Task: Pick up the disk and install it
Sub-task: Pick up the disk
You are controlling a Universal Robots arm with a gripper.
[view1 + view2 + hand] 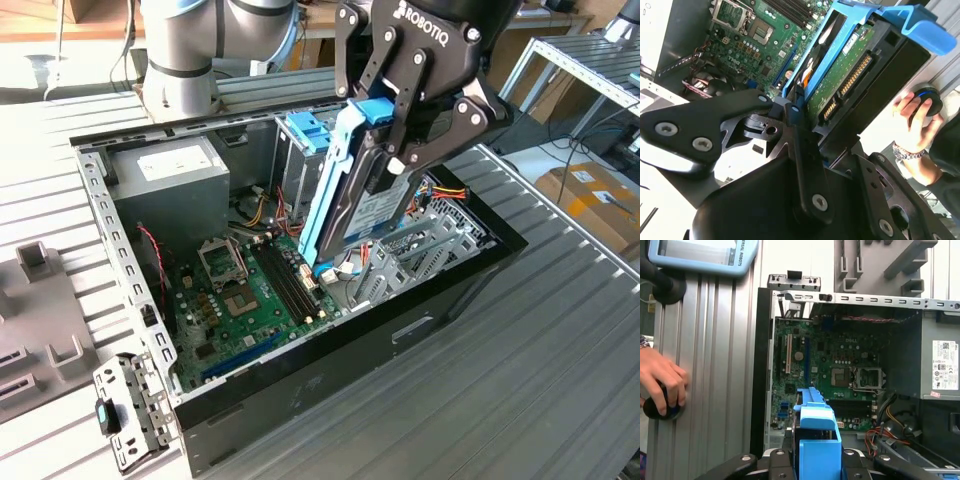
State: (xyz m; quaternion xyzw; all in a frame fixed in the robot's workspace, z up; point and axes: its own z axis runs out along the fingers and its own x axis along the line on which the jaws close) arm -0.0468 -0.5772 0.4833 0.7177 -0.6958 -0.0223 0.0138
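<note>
One claw (400, 160) pinches the tilted disk (378, 218), its lower edge near the motherboard (240, 300) inside the open case (300, 385).

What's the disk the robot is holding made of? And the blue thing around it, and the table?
The disk, shut in the gripper, looks like grey metal with a white label; its underside is a green circuit board. The blue frame around it looks like matte moulded plastic. The table is probably aluminium: dull silver with long ribs.
</note>
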